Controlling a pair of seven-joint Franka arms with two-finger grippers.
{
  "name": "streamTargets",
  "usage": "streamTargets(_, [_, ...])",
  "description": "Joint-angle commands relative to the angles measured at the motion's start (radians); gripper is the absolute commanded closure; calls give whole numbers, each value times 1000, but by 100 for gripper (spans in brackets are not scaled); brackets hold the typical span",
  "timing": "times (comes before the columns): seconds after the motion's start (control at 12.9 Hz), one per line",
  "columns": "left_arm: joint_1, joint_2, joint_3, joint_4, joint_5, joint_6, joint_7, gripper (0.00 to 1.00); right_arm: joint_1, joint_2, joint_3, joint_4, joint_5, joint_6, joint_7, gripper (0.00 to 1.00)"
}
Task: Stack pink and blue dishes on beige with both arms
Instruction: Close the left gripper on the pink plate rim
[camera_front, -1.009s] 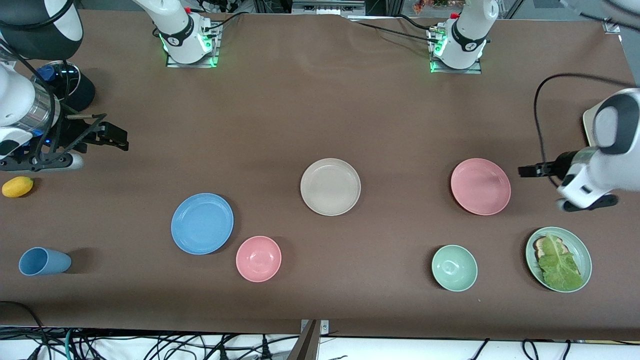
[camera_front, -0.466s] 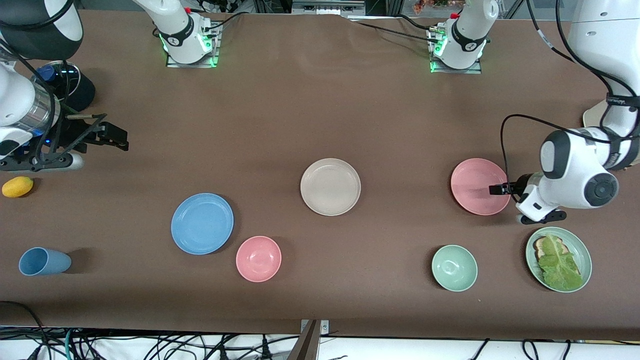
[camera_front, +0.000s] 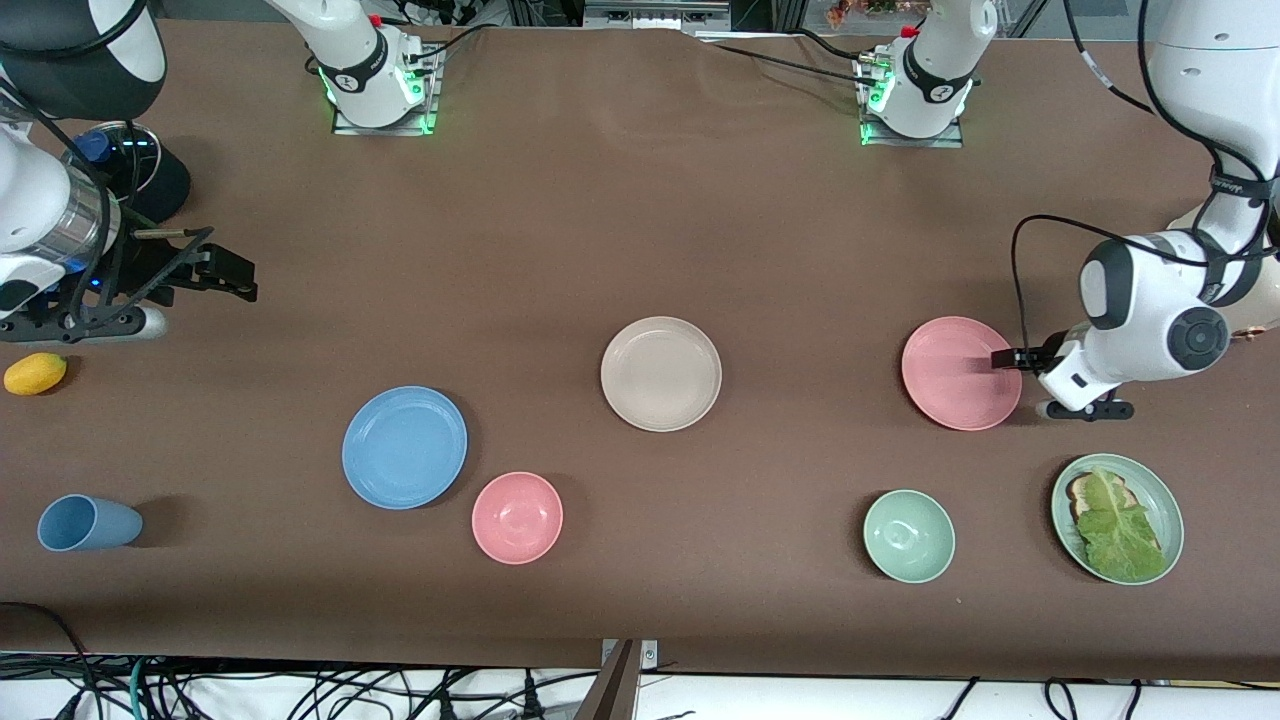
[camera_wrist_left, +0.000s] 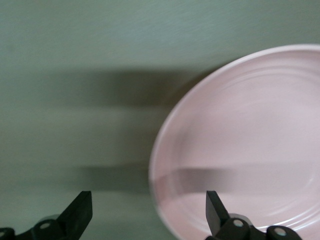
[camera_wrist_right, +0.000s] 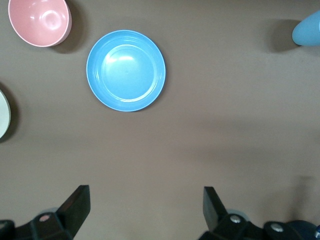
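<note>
The beige plate lies mid-table, with nothing on it. The pink plate lies toward the left arm's end. My left gripper is low at that plate's rim and open. In the left wrist view the pink plate's rim passes between the left gripper's fingers, one over the plate, one over the table. The blue plate lies toward the right arm's end, nearer the camera than the beige plate. My right gripper hovers open and waits over bare table, well short of the blue plate.
A pink bowl sits beside the blue plate. A green bowl and a green plate with lettuce lie nearer the camera than the pink plate. A blue cup and a lemon are at the right arm's end.
The left arm swung in from the table's end and lowered its open gripper to the pink plate's rim. The right arm has stayed still, and no dish has moved.
</note>
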Motion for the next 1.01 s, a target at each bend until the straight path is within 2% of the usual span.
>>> streamTargets(0.0, [11, -17, -14, -33, -63, 16, 20, 0, -7, -13, 4, -10, 3, 5, -9, 0])
streamTargets(0.16, [12, 8, -14, -25, -84, 16, 29, 11, -7, -13, 4, -10, 3, 3, -10, 0])
streamTargets(0.23, [11, 15, -12, -24, -84, 15, 29, 21, -7, -13, 4, -10, 3, 0, -10, 0])
streamTargets(0.39, [11, 25, -12, -22, -84, 15, 31, 62, -7, -13, 4, -12, 3, -1, -9, 0])
streamTargets(0.47, [9, 28, -12, -21, -83, 15, 29, 92, -7, -13, 4, -12, 5, 0, -9, 0])
streamTargets(0.54, [9, 28, -12, -13, -80, 9, 28, 100, -7, -13, 4, -12, 3, 0, -9, 0])
streamTargets(0.78, [-4, 28, -12, 13, -75, 0, 11, 100, -7, -13, 4, -12, 5, 0, -10, 0])
streamTargets(0.93, [-6, 22, -15, 56, -86, -69, 6, 100, -7, -13, 4, -12, 3, 0, -9, 0])
